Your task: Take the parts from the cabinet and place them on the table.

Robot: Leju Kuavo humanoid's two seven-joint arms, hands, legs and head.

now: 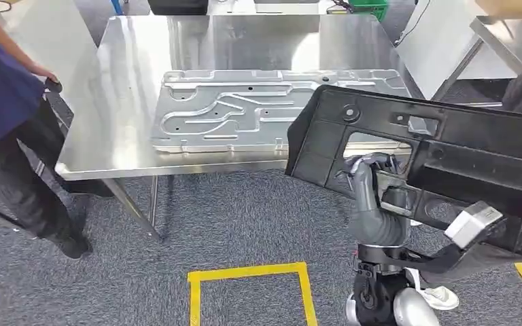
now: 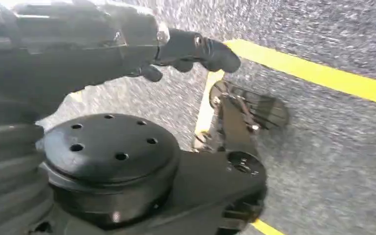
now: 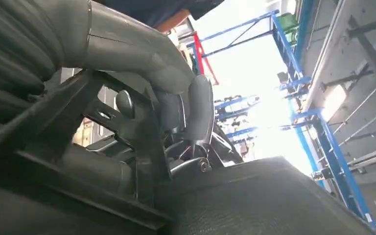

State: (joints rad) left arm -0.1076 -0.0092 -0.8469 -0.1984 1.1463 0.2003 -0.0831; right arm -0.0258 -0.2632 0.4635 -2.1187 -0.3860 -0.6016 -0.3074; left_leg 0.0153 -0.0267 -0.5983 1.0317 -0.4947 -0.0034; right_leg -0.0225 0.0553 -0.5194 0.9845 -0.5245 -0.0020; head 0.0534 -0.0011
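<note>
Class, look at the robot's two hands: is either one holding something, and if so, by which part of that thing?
The right hand grips the large black plastic panel from below, fingers hooked through a cut-out near its lower edge. The left hand holds nothing, hanging over the floor.

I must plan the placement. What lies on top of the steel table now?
One silver stamped metal panel lies flat on the steel table. The black plastic part held in the right hand hides its near-right corner.

A steel table carries a flat stamped metal panel; grey carpet floor bears yellow tape.
</note>
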